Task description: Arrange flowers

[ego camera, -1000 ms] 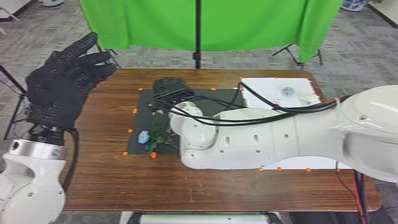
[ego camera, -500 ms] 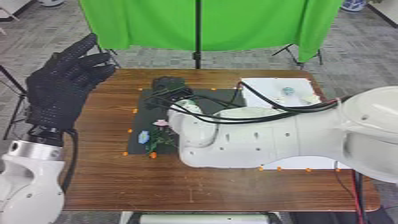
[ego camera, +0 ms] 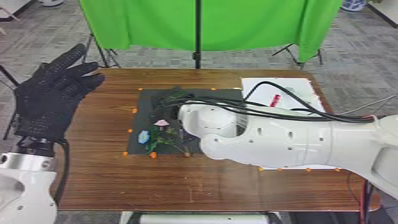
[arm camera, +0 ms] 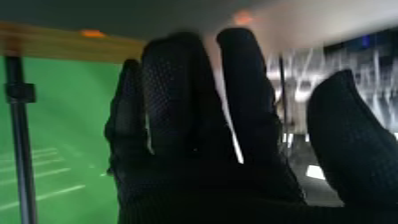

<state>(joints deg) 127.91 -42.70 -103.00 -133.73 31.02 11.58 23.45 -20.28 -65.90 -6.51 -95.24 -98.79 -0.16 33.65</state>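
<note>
The pink flower [ego camera: 161, 122] lies on the dark mat [ego camera: 151, 102], with the blue flower [ego camera: 143, 137] nearby and the green stems [ego camera: 164, 139] bunched between and below them. The stems appear to overlap. Probable fault: lifting one stem drags its neighbours, because the leaves interlock.

The right hand [ego camera: 169, 106] is over the far part of the mat, just beyond the pink flower. In the right wrist view, its fingers [arm camera: 182, 90] are straight, with the thumb [arm camera: 351, 132] well apart from them; no stem is visible between them. If the hand closes off-line, a thin stem may slip through the gap. If it descends too low, the palm may crush a bloom or push it across the mat.

The right arm [ego camera: 284, 142] lies across part of the white sheet [ego camera: 266, 83], with slack black cables [ego camera: 342, 118] along it. A low sweep could snag a cable on the red item [ego camera: 275, 100] there.

The left hand [ego camera: 51, 95] is raised beside the table [ego camera: 115, 180], fingers loosely extended, holding nothing, so it does not steady the stems.
</note>
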